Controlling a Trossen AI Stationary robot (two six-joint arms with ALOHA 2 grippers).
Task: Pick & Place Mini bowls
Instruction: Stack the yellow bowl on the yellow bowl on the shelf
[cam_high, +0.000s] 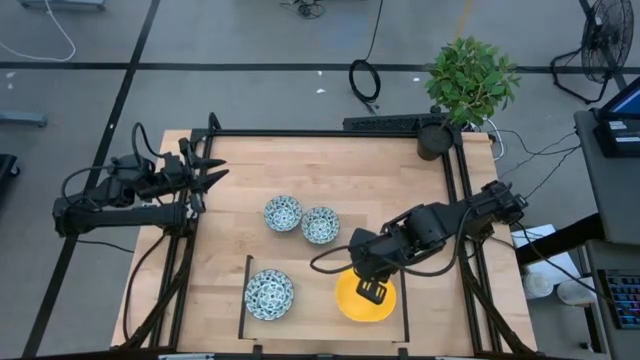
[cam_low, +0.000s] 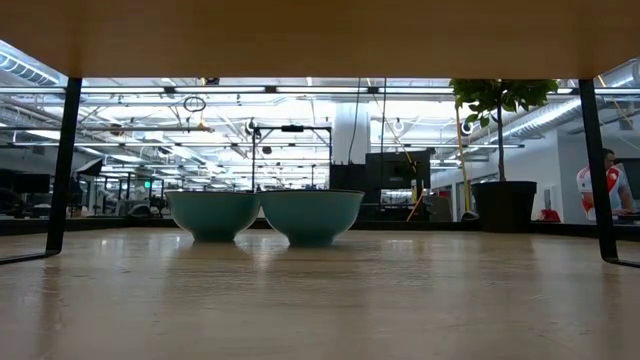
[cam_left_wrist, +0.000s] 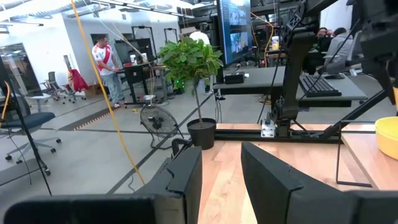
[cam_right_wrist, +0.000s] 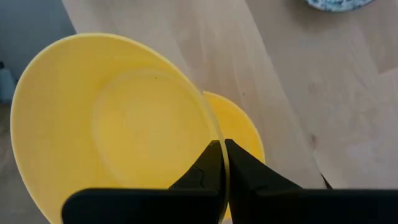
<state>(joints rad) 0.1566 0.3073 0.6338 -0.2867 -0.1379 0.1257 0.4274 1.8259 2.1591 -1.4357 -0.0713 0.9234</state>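
Observation:
My right gripper (cam_high: 372, 290) (cam_right_wrist: 222, 146) is shut on a plain yellow mini bowl (cam_right_wrist: 118, 118) near the table's near edge. A second yellow bowl (cam_right_wrist: 245, 127) shows just under it. In the high view the yellow bowls (cam_high: 352, 300) read as one disc. Three white bowls with blue pattern rest on their bases: two side by side mid-table (cam_high: 283, 212) (cam_high: 320, 225), also in the low view (cam_low: 213, 213) (cam_low: 312, 215), and one (cam_high: 269, 294) left of the yellow ones. My left gripper (cam_high: 205, 175) (cam_left_wrist: 221, 180) waits open at the table's left edge. My right gripper pinches the upper yellow bowl by its rim (cam_right_wrist: 214, 134), one finger inside the bowl and one outside. The fingers come from above, pointing down. The bowl sits tilted in the hold over the second yellow bowl; whether the two touch I cannot tell.
A dark pot with a green plant (cam_high: 436, 140) (cam_low: 505, 205) stands at the far right corner. A thin black outline (cam_high: 247, 290) frames the near bowls. A black rail (cam_high: 330, 132) rims the table. People show in the room beyond (cam_left_wrist: 109, 62).

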